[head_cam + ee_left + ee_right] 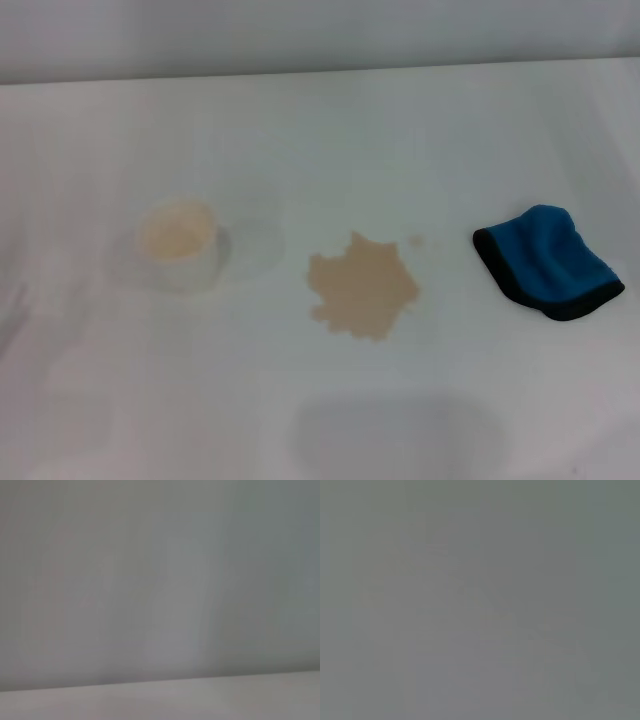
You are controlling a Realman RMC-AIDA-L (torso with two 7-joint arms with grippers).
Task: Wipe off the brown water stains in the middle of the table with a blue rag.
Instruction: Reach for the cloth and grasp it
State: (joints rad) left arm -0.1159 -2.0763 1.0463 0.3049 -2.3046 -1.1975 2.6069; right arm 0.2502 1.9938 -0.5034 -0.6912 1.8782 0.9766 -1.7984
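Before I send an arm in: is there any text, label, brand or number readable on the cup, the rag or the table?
None readable in any view.
The paper cup: plain white, no print visible.
The blue rag: blue with black edging, no tag or logo showing.
The table: bare white, marked by the brown water stains.
Both wrist views show only blank grey surface, with no writing. Neither gripper is in view.

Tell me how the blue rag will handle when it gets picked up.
The blue rag lies bunched in soft folds on the table, so it will probably droop rather than hold shape. It looks light, and likely slides easily across the smooth top.
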